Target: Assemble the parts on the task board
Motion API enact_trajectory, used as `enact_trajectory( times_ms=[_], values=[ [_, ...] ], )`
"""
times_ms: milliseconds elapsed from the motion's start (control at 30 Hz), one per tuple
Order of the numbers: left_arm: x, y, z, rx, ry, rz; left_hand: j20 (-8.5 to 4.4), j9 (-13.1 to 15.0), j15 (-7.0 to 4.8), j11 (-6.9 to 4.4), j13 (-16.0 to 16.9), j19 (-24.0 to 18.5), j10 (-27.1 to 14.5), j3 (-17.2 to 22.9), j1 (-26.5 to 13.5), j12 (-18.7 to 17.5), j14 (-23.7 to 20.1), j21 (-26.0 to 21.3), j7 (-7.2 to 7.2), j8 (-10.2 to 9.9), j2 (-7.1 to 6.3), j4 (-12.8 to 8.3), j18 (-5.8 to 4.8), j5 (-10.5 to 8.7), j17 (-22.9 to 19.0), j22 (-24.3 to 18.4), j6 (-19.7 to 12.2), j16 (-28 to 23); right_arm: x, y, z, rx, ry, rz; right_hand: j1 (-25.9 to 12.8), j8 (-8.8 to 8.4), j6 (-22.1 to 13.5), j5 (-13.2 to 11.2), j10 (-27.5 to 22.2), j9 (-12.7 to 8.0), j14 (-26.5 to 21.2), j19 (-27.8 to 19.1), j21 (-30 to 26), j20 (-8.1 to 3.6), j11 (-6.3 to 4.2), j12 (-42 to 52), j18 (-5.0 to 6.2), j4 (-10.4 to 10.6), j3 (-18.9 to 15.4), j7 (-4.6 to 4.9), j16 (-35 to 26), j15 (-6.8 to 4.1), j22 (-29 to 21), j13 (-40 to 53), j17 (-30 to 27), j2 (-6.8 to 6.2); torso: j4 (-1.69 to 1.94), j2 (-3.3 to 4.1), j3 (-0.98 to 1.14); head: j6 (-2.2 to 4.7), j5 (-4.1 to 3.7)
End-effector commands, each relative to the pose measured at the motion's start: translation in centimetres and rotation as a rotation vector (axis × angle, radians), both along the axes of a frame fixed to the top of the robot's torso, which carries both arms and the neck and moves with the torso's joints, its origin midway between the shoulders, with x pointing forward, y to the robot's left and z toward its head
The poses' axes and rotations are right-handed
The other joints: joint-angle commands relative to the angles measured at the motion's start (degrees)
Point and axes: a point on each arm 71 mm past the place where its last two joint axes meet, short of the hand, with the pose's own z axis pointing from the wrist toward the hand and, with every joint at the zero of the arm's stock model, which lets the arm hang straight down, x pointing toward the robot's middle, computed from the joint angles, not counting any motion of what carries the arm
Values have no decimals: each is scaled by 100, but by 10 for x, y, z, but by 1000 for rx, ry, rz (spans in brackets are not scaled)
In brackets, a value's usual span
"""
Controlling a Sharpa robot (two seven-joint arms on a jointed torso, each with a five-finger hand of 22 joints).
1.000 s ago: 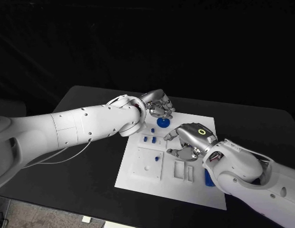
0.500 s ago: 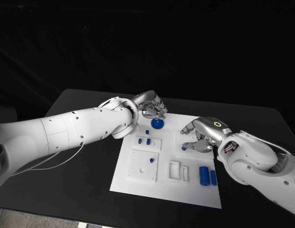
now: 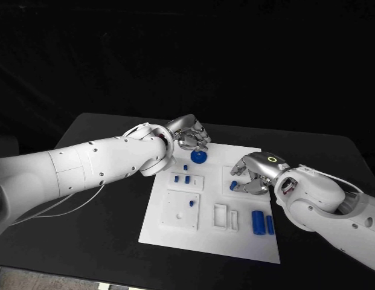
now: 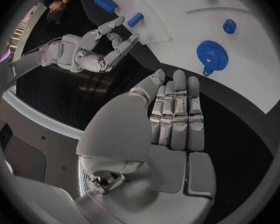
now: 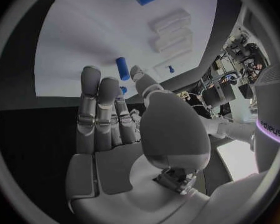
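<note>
The table (image 3: 100, 199) is carrying the board (image 3: 209, 238), which is lying flat at its middle. The left hand (image 3: 190, 134) is hovering over the board's far edge, fingers bent and together, holding nothing; it is sitting just beyond the gear (image 3: 198, 156), probably poised to reach it. The right hand (image 3: 250, 177) is hanging over the board's right side with fingers loosely curled; I cannot tell whether it is gripping anything. A small peg (image 3: 234, 186) is lying just beside its fingertips, likely its target. Two long cylinders (image 3: 258, 222) are resting side by side near the board's near-right corner, apparently awaiting fitting. Two short pegs (image 3: 183, 179) are standing in a raised block, seemingly already seated.
</note>
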Motion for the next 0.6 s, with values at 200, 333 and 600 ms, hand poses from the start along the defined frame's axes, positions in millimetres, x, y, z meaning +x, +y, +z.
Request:
enact_trajectory(
  times_ms=[200, 333, 600],
  values=[
    [0, -1, 2, -10, -4, -11, -2, 7, 10, 19, 0, -46, -37, 9, -25, -5, 11, -2, 0, 0, 35, -23, -45, 37, 10, 32, -33, -38, 1, 4, -7, -30, 27, 17, -111, -25, 131, -225, 254, -8, 13, 217, 130, 40, -33, -17, -19, -99, 1064, 93, 65, 35, -6, -3, -7, 57, 1, 1, -2, -21, 4],
    [0, -2, 1, -11, -1, -12, -2, 7, 10, 19, 0, -46, -37, 11, -24, -4, 12, -2, 0, 0, 37, -22, -44, 39, 10, 34, -33, -38, 1, 6, -9, -28, 16, 20, -159, -9, 226, -249, 420, 0, 11, 215, 186, 3, -87, -3, -57, -90, 1456, 102, 83, 6, 22, 1, 6, 120, -1, 0, -1, -27, 13],
    [0, -2, 1, -12, 1, -13, -3, 7, 9, 18, 0, -46, -36, 14, -22, -4, 14, -3, 0, 0, 41, -21, -43, 42, 11, 37, -33, -36, -1, 12, -14, -33, 8, 33, -129, 0, 566, -253, 823, 8, 16, 221, 340, -79, -193, -8, -136, -157, 1817, 109, 116, -74, 112, 3, 40, 244, -1, 3, -2, -43, 13]
  ],
)
